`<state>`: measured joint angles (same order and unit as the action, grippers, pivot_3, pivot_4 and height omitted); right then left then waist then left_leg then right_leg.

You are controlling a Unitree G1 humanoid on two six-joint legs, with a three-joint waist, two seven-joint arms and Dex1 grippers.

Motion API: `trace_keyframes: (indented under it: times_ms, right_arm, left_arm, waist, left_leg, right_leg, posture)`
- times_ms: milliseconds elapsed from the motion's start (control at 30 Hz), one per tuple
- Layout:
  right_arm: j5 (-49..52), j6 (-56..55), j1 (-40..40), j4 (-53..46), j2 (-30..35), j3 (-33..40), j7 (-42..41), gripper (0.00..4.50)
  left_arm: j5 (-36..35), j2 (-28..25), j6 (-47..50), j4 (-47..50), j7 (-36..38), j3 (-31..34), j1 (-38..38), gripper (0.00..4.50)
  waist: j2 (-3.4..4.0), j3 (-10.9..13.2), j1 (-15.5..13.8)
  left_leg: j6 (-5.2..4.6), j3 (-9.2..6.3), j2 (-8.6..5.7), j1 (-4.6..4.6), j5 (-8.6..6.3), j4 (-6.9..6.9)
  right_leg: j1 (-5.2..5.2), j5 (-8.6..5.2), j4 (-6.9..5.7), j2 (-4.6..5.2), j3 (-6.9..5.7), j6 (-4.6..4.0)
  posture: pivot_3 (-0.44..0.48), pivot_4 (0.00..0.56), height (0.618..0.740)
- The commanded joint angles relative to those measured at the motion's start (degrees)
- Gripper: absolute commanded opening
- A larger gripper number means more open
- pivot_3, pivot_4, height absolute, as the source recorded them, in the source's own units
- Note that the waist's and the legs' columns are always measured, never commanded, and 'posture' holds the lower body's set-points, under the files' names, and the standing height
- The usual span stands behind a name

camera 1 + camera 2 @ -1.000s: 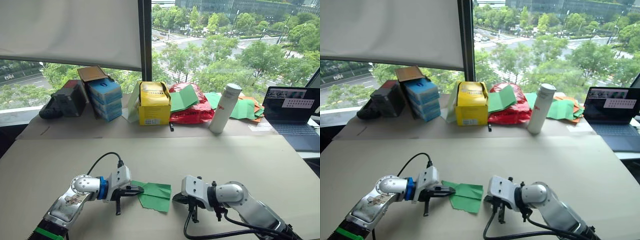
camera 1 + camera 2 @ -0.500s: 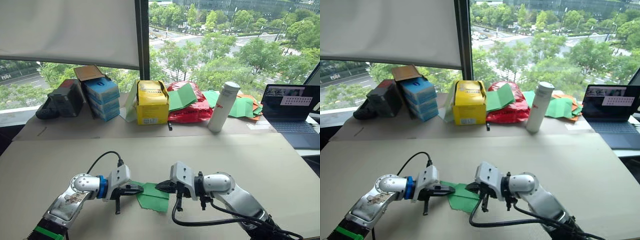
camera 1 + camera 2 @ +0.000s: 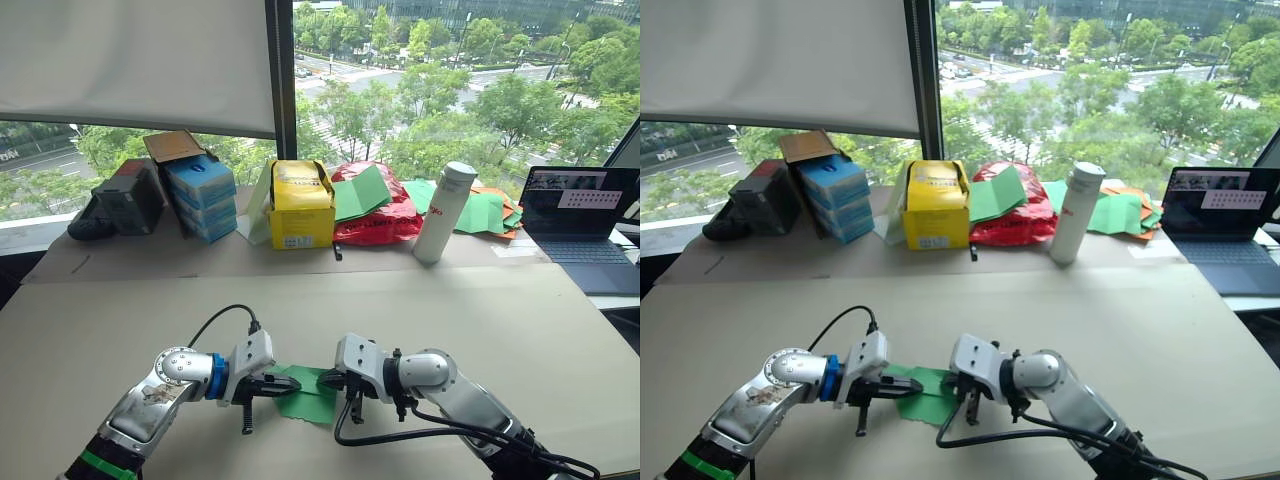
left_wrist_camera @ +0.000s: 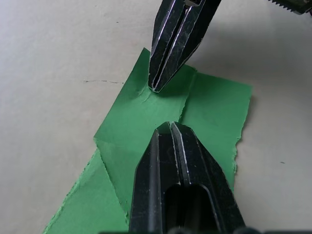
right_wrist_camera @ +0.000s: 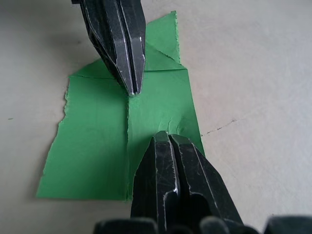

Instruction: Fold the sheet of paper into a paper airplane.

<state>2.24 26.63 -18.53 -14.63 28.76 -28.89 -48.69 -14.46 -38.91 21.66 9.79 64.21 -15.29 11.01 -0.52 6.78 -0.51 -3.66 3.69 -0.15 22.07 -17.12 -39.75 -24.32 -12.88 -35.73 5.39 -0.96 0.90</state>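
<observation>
You are looking at a matt, thin sheet of paper (image 4: pixel 204 109), creased, its edges rough and torn. It is lying on a matt beige worktop (image 3: pixel 520 320) with faint scratches. The black fingers (image 4: pixel 170 44) are showing scuffed, dull plastic.

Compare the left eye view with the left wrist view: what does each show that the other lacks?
The left eye view takes in the back of the table: the yellow box, red plastic bag, white bottle, laptop and stacked blue boxes. The left wrist view reveals the torn edge and crease lines of the sheet of paper, and that both grippers are shut, pressing on it tip to tip. Both show the left gripper, the right gripper and the green sheet on the table.
</observation>
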Motion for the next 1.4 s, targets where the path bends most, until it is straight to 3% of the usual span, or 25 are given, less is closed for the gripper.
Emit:
trace_keyframes:
  times_ms: [33,267,900,1400]
  right_arm:
    - [-1.6,2.0,1.1,1.2,0.6,-1.6,-0.3,0.02]
    - [-1.7,2.7,1.3,0.2,0.5,-1.0,-0.3,0.02]
    - [-1.6,3.7,1.8,-1.5,0.9,-0.6,-0.7,0.02]
    - [-1.4,4.4,1.2,-2.3,0.4,-0.2,-0.7,0.02]
  left_arm:
    - [3.2,-0.3,-2.7,-2.8,0.0,-1.9,0.2,0.00]
    - [6.3,-2.3,-5.7,-7.4,0.0,-2.6,-1.0,0.00]
    - [4.2,-10.2,-8.2,-9.9,2.0,4.7,-8.4,0.00]
    - [2.0,-10.8,-7.0,-6.5,1.5,8.5,-8.1,0.00]
  waist:
    - [0.00,0.0,0.0]
    - [0.01,0.0,0.0]
    - [0.07,-0.1,1.3]
    - [0.13,-0.1,1.3]
  left_leg:
    - [0.00,0.00,0.00,-0.03,0.00,0.00]
    - [0.00,0.00,0.01,-0.15,0.00,0.01]
    - [0.31,0.02,0.04,-0.75,0.16,0.77]
    - [0.39,0.02,0.06,-0.84,0.22,0.92]
  right_leg:
    - [0.04,0.00,0.00,0.00,0.00,0.00]
    - [0.08,-0.01,0.01,0.01,0.02,-0.01]
    - [0.12,-0.18,0.02,0.01,0.08,-0.31]
    - [0.10,-0.25,-0.06,0.01,0.06,-0.42]
  posture:
    - [0.000,0.150,0.740]
    - [0.000,0.150,0.740]
    - [0.000,0.150,0.740]
    - [0.000,0.150,0.740]
